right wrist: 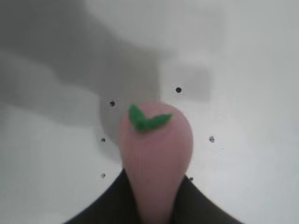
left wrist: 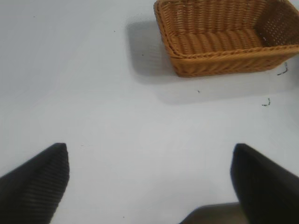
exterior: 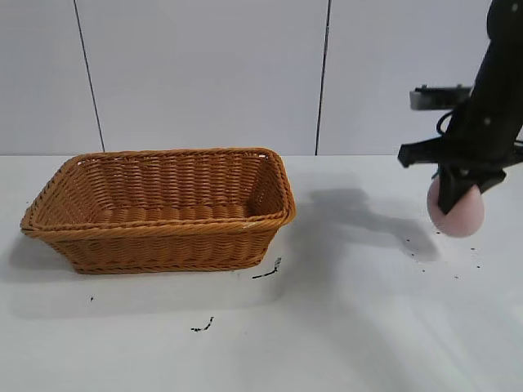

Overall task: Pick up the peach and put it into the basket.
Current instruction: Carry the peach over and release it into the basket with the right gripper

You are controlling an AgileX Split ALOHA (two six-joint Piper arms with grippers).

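Observation:
The peach is a dull-pink rounded lump held in my right gripper at the far right, lifted a little above the white table. In the right wrist view the peach is squeezed between the two dark fingers and has a small green leaf on its end. The orange-brown wicker basket stands on the table at the left, far from the peach. It also shows in the left wrist view. My left gripper is open and empty over bare table, apart from the basket.
The white table carries small black marks in front of the basket and dark specks under the peach. A pale panelled wall stands behind.

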